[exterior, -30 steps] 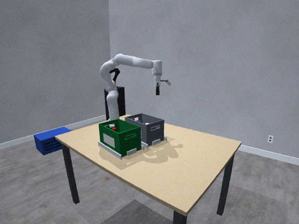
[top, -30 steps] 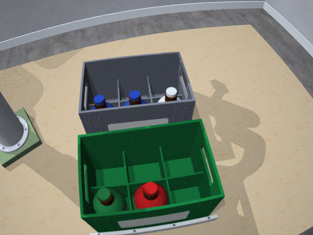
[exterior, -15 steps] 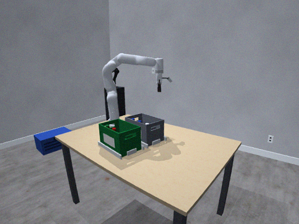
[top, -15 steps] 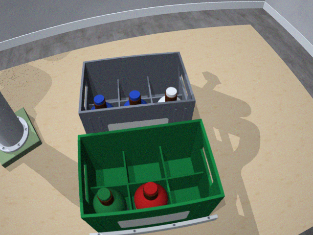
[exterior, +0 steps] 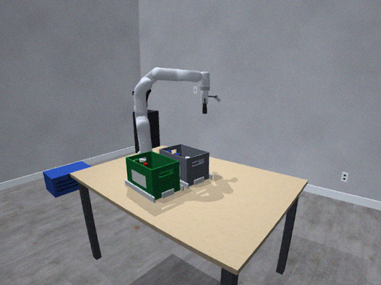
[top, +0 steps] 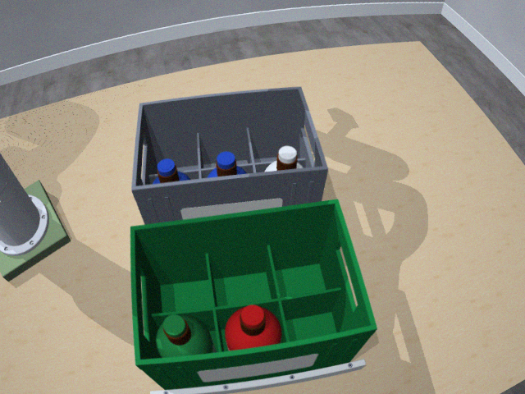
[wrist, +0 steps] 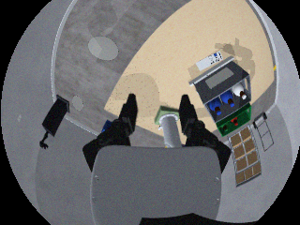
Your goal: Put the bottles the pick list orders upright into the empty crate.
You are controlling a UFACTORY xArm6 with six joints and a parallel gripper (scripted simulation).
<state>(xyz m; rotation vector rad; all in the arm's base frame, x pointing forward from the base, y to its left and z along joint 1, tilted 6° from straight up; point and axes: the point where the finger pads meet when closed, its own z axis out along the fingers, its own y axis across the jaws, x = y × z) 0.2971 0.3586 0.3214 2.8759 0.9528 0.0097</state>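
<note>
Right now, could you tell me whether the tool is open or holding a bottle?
Open and holding nothing: the tool hangs high above the table, and only background shows between its fingers.

We're looking at a bare test room, more lab than home: plain grey walls, white baseboard, grey floor. One wooden table stands mid-room with a robot arm mounted on it near the far edge (there's a wall outlet and a blue box on the floor too).
</note>
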